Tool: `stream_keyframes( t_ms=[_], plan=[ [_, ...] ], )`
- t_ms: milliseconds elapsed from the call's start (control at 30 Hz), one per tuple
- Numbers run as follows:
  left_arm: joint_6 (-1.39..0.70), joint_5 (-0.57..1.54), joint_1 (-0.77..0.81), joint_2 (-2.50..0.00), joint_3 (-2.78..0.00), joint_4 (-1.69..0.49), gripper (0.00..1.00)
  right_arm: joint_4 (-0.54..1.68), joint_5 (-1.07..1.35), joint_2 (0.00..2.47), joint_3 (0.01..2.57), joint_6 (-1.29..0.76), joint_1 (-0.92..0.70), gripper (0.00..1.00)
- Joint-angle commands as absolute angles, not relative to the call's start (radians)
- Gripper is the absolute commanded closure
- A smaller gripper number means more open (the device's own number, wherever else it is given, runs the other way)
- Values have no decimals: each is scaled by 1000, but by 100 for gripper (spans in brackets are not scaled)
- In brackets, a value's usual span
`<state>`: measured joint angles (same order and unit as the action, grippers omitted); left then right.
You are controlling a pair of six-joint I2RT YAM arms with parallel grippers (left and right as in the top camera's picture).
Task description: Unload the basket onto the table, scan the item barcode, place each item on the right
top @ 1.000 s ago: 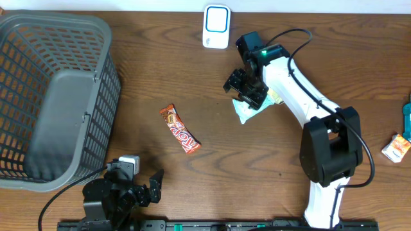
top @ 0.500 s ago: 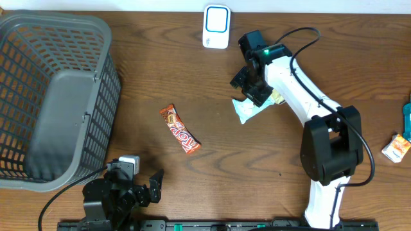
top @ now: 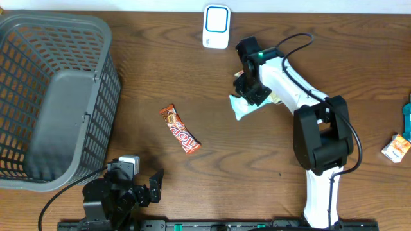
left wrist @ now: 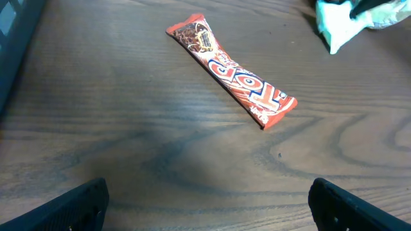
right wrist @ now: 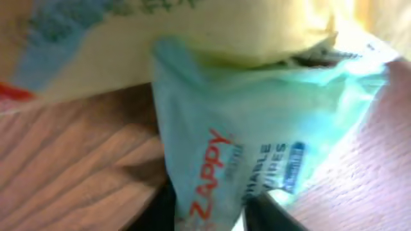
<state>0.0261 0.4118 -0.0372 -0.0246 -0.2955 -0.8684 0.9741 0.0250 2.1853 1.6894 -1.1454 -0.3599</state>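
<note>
Right fingers (top: 252,91): clamped on the wipes packet (top: 241,109)
Left fingers (top: 153,185): stood wide apart, empty
Technique: barcode face needed turning squarely toward the scanner (top: 216,27)

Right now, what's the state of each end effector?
Left end effector: open, holding nothing.
Right end effector: closed on the wipes packet.

L claw (left wrist: 209,205) wide open, held low. R arm (top: 300,90) stretched fwd, R claw (top: 248,92) pinching wipes pack (top: 239,109).
</note>
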Motion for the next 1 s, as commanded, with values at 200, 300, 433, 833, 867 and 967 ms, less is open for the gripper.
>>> stream_keyframes(
  t_ms=[200, 300, 433, 833, 867, 967],
  plan=[
    [32, 402, -34, -23, -297, -871, 1, 857, 144, 2168, 1701, -1016, -345, 99],
    [32, 402, -34, -23, -297, -871, 1, 843, 190, 2137, 1702, -963, -339, 99],
    [32, 402, -34, -23, -297, -871, 1, 798, 297, 2097, 1701, -769, -340, 99],
    [32, 402, -34, -23, -297, -871, 1, 130, 982, 2119, 1414, -434, -395, 99],
    [32, 402, -34, -23, -297, -871, 1, 54, 987, 2125, 1374, -491, -398, 99],
    [32, 402, -34, -23, -297, -871, 1, -105, 987, 2130, 1277, -573, -398, 99]
  ],
)
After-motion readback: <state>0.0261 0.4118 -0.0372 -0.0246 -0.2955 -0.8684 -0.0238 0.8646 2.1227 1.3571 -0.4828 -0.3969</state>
